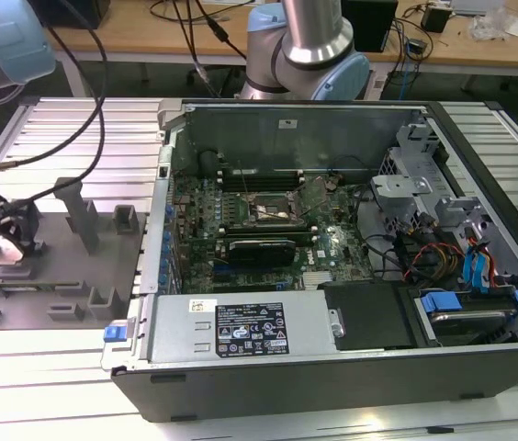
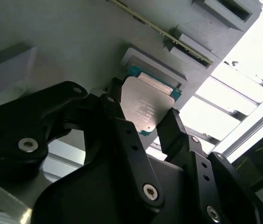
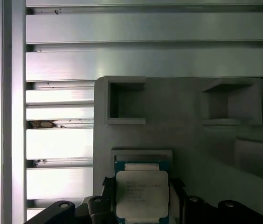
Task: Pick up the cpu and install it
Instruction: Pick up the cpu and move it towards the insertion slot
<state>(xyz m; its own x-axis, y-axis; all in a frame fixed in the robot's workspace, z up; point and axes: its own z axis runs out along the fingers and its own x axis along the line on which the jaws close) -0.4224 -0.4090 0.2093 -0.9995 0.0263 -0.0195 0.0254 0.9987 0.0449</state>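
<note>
In both wrist views the black claw is closed on the cpu. One finger presses on one edge of the chip and the other finger presses on the opposite edge. The cpu's silver metal top faces the cameras, with a thin green border showing around it. The chip lies at a shallow raised frame on the grey holder plate. The pictures do not settle whether it still rests in that frame or has been lifted just clear of it. Beyond the frame, the plate carries two square open pockets side by side.

The plate lies on a tabletop of ribbed aluminium slats, which catch bright light past the plate's edge.

In the exterior view the claw is low over the holder plate at that view's left, among the plate's upright grey posts. Black cables run up from it.

Well apart from it, toward that view's right, an open computer case lies on its side on the same tabletop. Inside it is a green motherboard. Its dark square socket frame is near the middle, and a long black expansion card sits just in front of the socket.

Behind the case stands the arm, silver with pale blue joint caps. Farther back is a wooden bench strewn with cables.
</note>
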